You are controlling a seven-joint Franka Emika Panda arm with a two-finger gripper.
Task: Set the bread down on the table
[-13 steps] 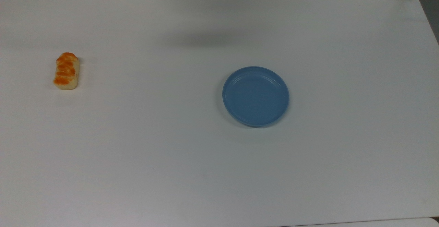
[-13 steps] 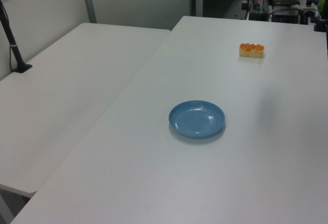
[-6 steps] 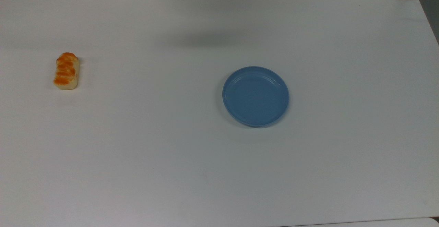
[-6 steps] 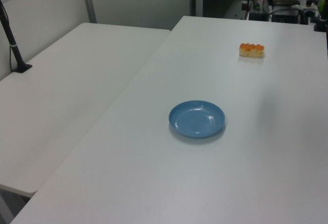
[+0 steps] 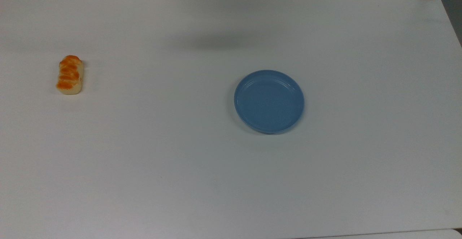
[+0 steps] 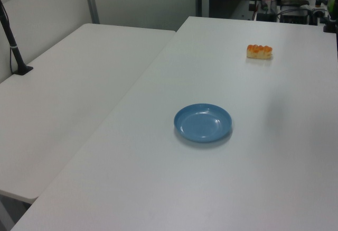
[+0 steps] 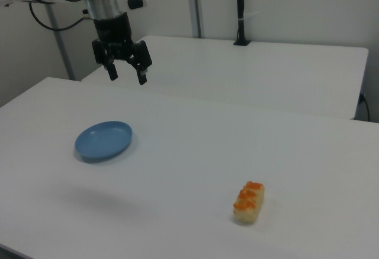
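The bread (image 5: 70, 75), a small beige roll with an orange-brown top, lies flat on the white table (image 5: 180, 159) near the top view's left edge. It also shows far back in the left view as the bread (image 6: 259, 51) and at the lower right of the right view as the bread (image 7: 249, 202). My gripper (image 7: 126, 74) hangs open high in the air in the right view, above and behind the blue plate, far from the bread, with nothing between its fingers.
A round blue plate (image 5: 269, 101) sits empty near the table's middle, also the plate (image 6: 203, 122) and the plate (image 7: 103, 141). A second white table (image 6: 63, 99) adjoins at the left view's left. A black post (image 7: 241, 10) stands behind.
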